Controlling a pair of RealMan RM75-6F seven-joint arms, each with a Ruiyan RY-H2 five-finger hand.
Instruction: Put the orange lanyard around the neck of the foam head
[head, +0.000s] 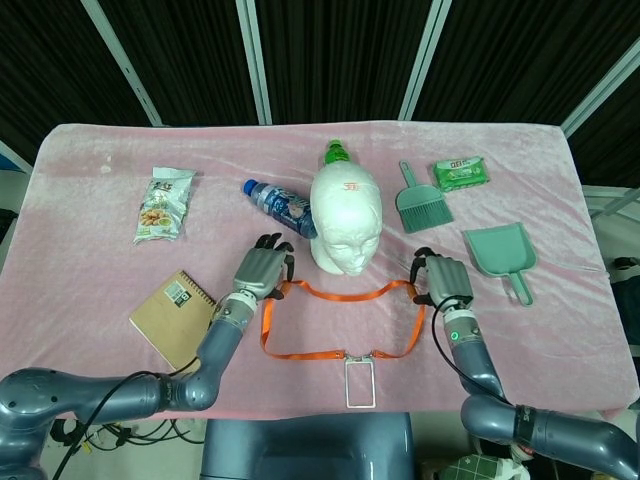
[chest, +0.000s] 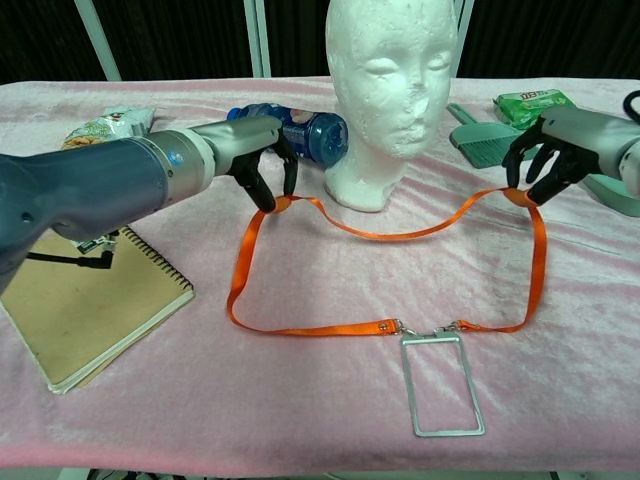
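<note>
Left of centre in the chest view, the left hand (chest: 262, 170) pinches one upper corner of the flat orange ribbon lanyard (chest: 385, 325), and at the right edge the right hand (chest: 548, 160) seems to pinch the other, though its fingertips are hard to read. The loop's far strand sags clear of the pink cloth in front of the white foam mannequin head (chest: 390, 95), while its metal badge frame (chest: 441, 385) lies flat at lower centre. The lift-and-spread step looks under way; next the loop must rise above the crown, stay wide, and drop down to the neck.

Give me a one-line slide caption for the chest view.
Both hands, left and right, pinch the orange lanyard and lift its top strand before the foam head.
</note>
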